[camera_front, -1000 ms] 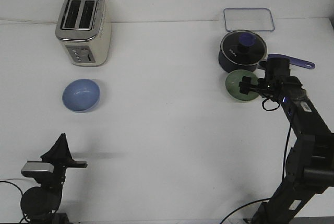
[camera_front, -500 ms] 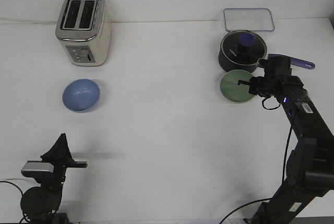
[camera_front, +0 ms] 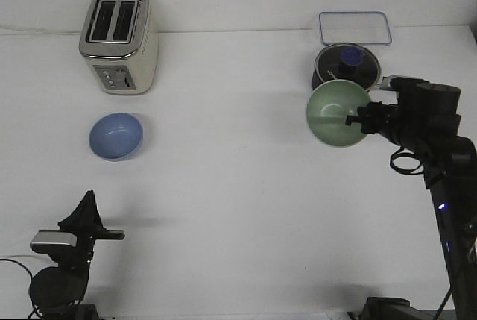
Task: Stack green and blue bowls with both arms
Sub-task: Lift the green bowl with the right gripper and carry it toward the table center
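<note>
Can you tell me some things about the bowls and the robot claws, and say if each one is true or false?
1. The right claw holds the green bowl by its rim. True.
2. The blue bowl sits inside the green bowl. False: it sits alone in front of the toaster.
3. The left claw is holding the blue bowl. False: it is near the front edge, holding nothing.
4. The saucepan has its lid on. True.
</note>
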Controlling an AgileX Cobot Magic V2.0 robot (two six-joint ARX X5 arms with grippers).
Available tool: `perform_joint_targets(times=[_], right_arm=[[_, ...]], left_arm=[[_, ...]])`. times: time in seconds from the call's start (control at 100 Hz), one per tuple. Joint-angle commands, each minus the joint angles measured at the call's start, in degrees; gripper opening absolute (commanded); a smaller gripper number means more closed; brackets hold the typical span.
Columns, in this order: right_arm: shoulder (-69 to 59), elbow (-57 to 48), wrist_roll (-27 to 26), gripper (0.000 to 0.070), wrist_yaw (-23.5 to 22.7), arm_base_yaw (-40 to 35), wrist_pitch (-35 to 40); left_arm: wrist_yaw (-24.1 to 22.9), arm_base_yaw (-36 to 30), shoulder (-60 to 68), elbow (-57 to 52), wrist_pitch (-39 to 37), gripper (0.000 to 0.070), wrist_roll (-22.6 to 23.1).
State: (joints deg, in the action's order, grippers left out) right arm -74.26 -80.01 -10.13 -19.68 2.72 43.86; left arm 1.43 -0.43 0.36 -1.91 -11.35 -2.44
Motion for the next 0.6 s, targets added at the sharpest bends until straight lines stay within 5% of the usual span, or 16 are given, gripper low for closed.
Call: perform_joint_targets(times=[0.0,0.35,0.59], right_arm=[[1.0,0.5,0.0,0.0,0.0,-3.5,0.4],[3.2,16.1,-5.6,0.0,5.4,-28.0,-3.3],[-0.2,23.4,-8.6,0.0,8.0,-37.4,-8.3]], left_arm=[[0.0,0.0,0.0,1.1,-0.7,0.0013,0.3],[0.0,0.0,0.0,1.1,-0.7,0.0013,0.3],[0.0,0.0,0.0,1.1,-0.7,0.0013,0.0]])
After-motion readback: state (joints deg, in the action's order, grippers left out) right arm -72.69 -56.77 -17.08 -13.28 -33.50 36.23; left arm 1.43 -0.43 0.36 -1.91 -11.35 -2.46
